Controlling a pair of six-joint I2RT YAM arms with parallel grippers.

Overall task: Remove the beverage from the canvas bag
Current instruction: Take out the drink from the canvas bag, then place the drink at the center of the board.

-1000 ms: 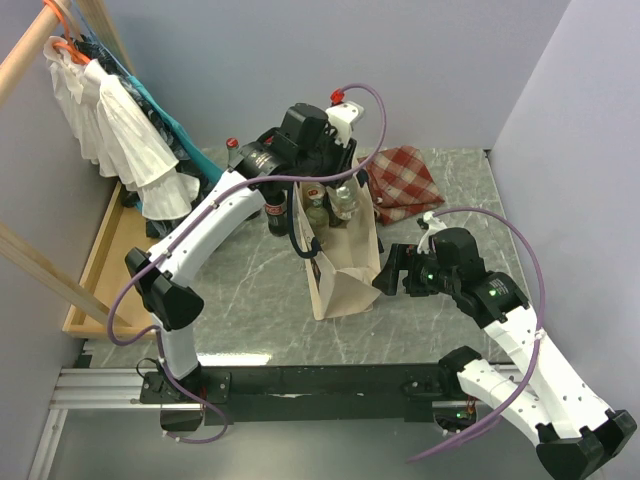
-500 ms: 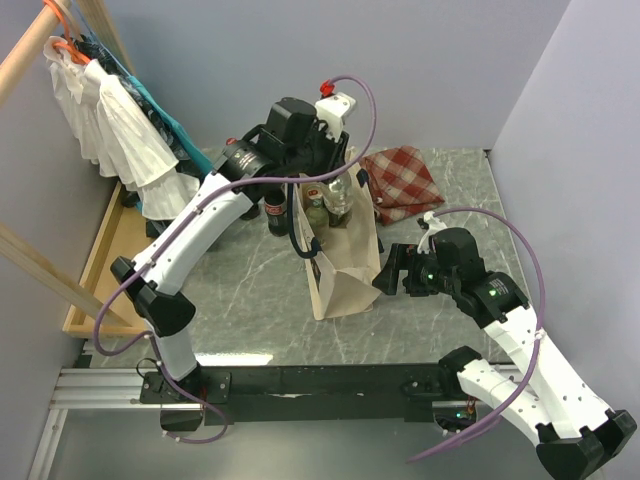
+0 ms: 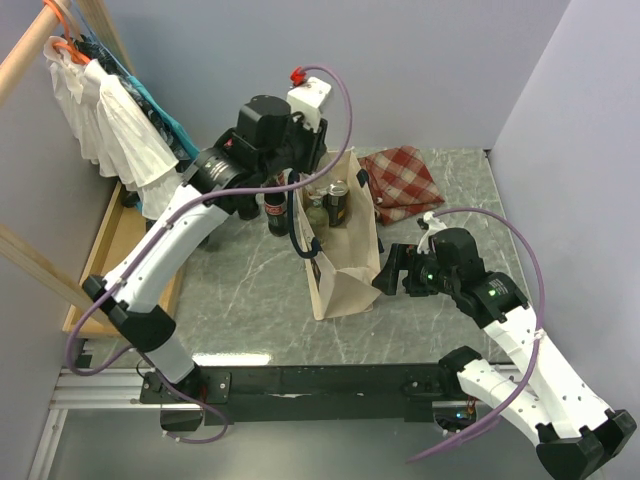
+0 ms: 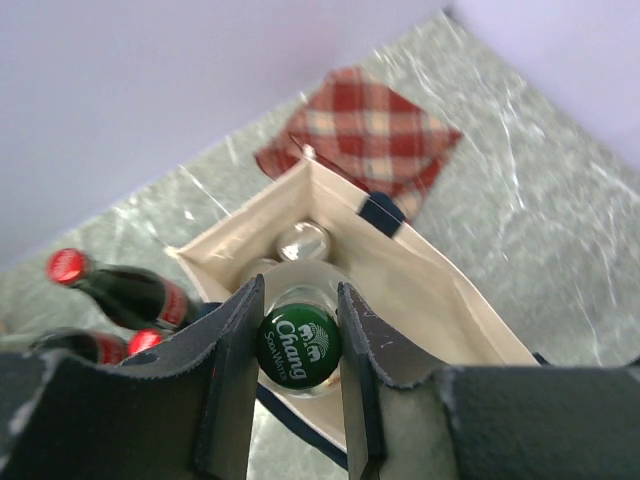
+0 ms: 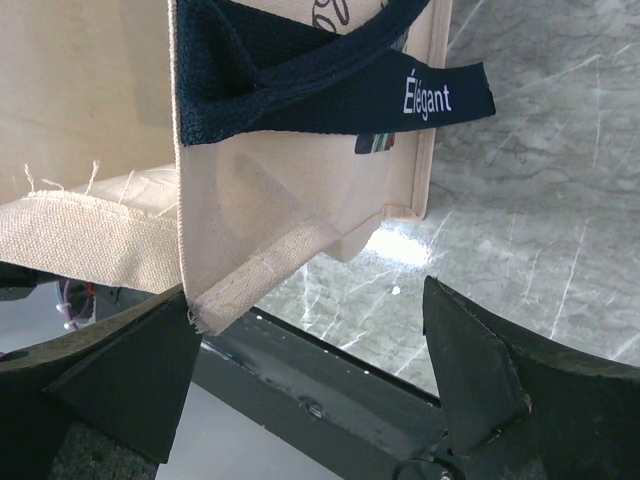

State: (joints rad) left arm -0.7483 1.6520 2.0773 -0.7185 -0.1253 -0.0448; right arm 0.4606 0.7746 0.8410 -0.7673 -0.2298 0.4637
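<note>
Top view: grips the bottle [image 3: 337, 203] by the neck with the left gripper [image 3: 318, 146], right at the mouth of the bag [image 3: 345, 275], lower part hidden inside. Finds the bag upright in the middle of the table [image 3: 250, 285], cola bottles [image 3: 274, 212] just beside it on the left-edge side, cloth [image 3: 403, 180] toward the far right corner. Rests the right gripper [image 3: 386, 275] by the bag's near right corner.

Left wrist: shows jaws clamped on the neck just under the green cap, with cans [image 4: 303, 240] crowded beside the bottle in the bag.

Right wrist: shows jaws wide apart, straddling the bag's top corner without pinching it, navy handle [image 5: 330, 95] hanging above.

Risks, by judgement: may drag the light bag upward with the bottle, since nothing pins it down. May catch the rim or jostle the cans. May slip on the smooth neck.
</note>
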